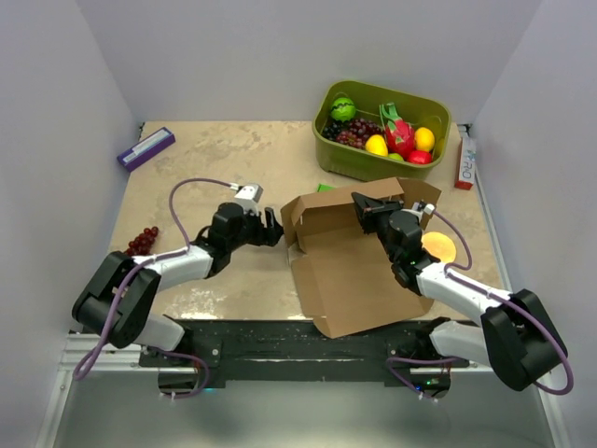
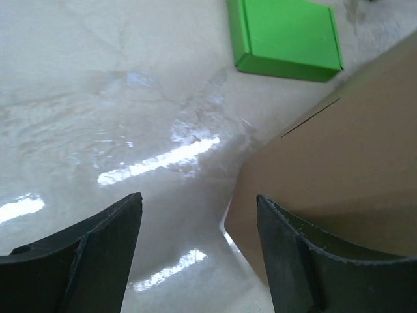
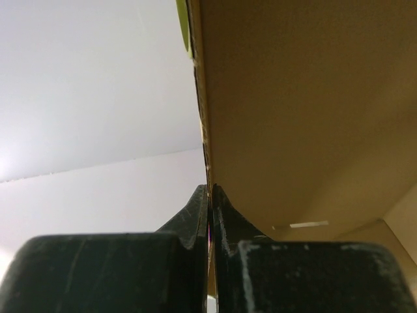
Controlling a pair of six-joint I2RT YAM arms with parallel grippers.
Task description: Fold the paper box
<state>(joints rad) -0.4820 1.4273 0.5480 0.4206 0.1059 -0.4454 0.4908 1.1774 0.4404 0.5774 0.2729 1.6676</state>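
Top view: the box (image 1: 350, 271) lies mid-way on the bench (image 1: 215, 168), its rear wall raised. The left claw (image 1: 276, 231) is at its left corner; the right claw (image 1: 366, 209) pinches the rear wall.
Left wrist: claw spread wide, box corner beside one finger (image 2: 293, 261).
Right wrist: claw clamped on a cardboard edge.

Only the red-and-white carton (image 1: 465, 161) at the counter's (image 1: 215, 168) two o'clock shows lettering, seemingly "PRO"; the purple box's (image 1: 145, 147) label is unreadable.
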